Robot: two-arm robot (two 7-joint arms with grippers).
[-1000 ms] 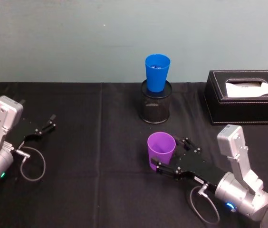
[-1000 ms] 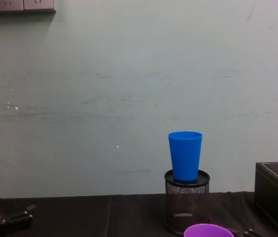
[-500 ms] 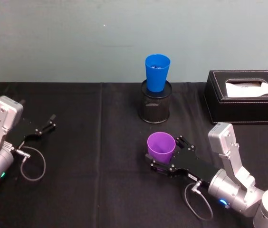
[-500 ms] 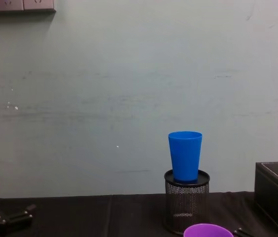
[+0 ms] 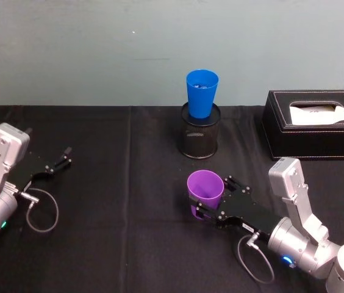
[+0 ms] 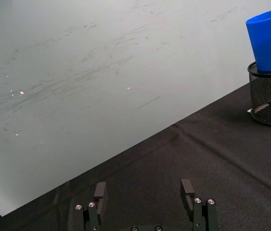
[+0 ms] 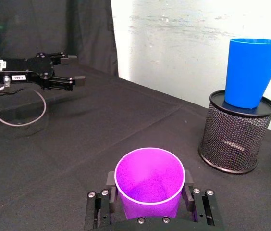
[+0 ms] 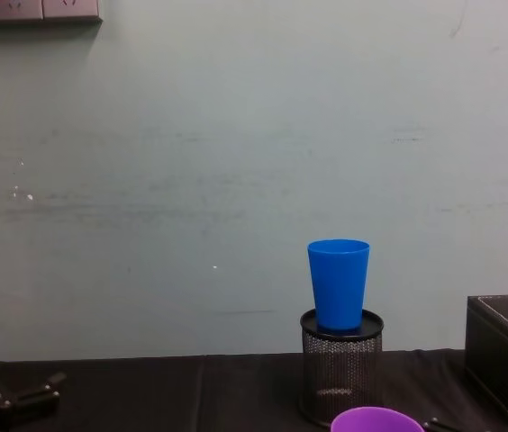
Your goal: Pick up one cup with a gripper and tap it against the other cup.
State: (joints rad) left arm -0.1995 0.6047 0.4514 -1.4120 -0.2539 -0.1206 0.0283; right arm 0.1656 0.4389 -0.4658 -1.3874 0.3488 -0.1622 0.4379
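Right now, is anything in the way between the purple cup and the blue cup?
No, nothing visible. The right gripper has the purple cup in its jaws. Only black cloth lies between it and the holder carrying the blue cup, which stands higher. The left gripper rests far off.

A purple cup (image 5: 205,188) being clasped by the right gripper (image 5: 212,198)

Upright, towards the front of a black table (image 5: 129,220); blue cup (image 5: 202,93) on a mesh holder (image 5: 199,139) behind, well apart; left gripper (image 5: 61,160) far left, fingers (image 5: 66,151) spread; tissue box (image 5: 315,128) back right.

The right gripper (image 5: 211,195) is closing on the purple cup (image 5: 205,186) (nudged left).
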